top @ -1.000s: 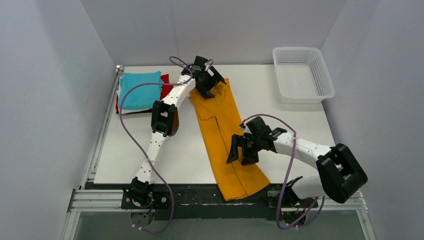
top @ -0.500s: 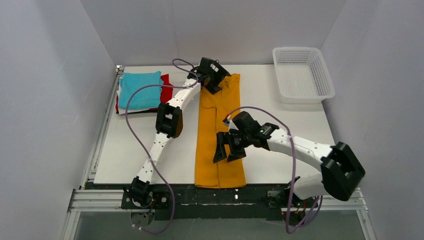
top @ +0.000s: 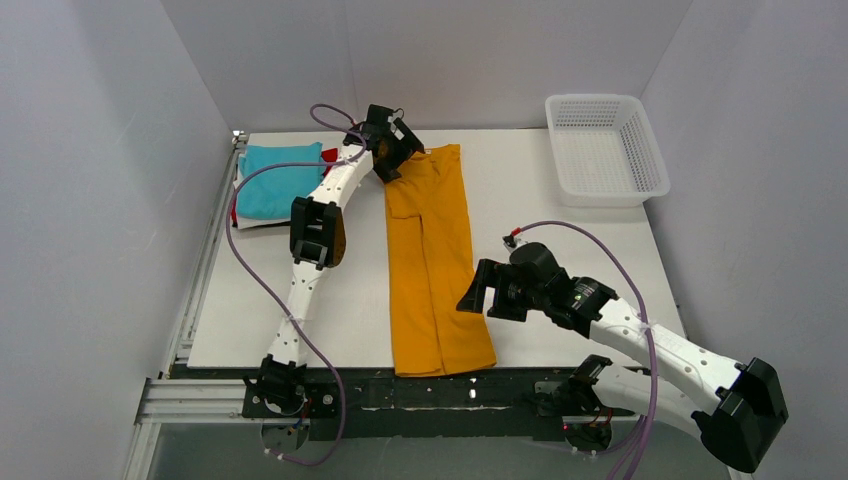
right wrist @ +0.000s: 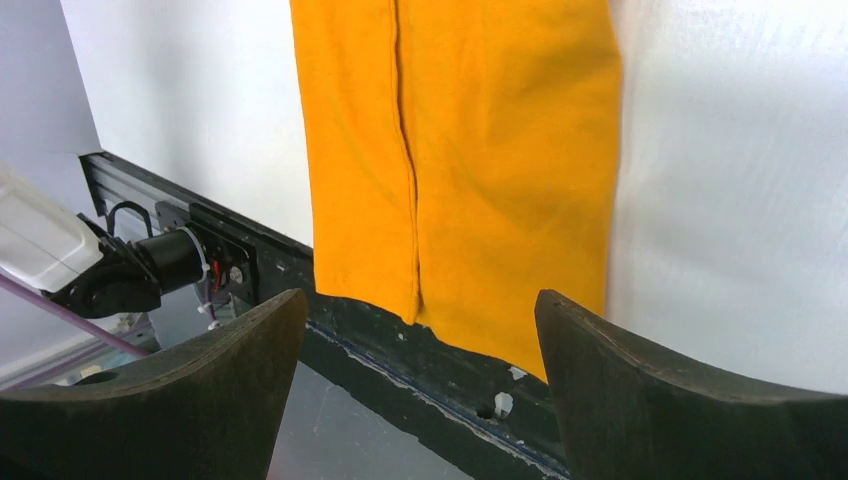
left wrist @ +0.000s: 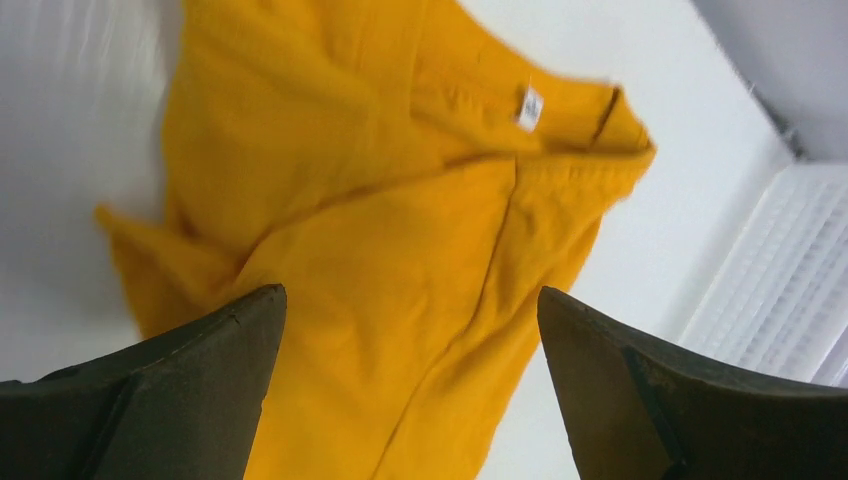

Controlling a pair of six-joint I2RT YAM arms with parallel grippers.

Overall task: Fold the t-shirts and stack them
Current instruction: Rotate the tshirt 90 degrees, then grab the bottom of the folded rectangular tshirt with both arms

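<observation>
- Top external: the mustard-orange t-shirt (top: 432, 260) lies flat on the table (top: 560, 240) as a long narrow strip. It runs from the upper centre of the frame to the lower centre, with its hem at the near edge.
- It looks light and limp, so it should drape and drag rather than keep a shape. My guess is that pinching both corners of one short end together would hold best.
- The left gripper (top: 388, 160) hangs by the strip's upper left corner. The right gripper (top: 480, 298) sits just right of the lower half, clear of the cloth.
- A folded stack with the turquoise shirt (top: 280, 180) on top sits at the upper left, and red shows beneath it.
- Left wrist: the claw is spread wide with nothing between its tips. The collar end fills the frame, rumpled, with a white neck label (left wrist: 530, 107) at the upper right. Sleeve folds are bunched at the left, which makes it a thick spot to nip.
- Right wrist: the claw is likewise apart and empty. The hem end sits at the upper centre, smooth, with a lengthwise fold line (right wrist: 405, 150) down it. The lowest edge laps over the dark frame rail (right wrist: 380, 350).
</observation>
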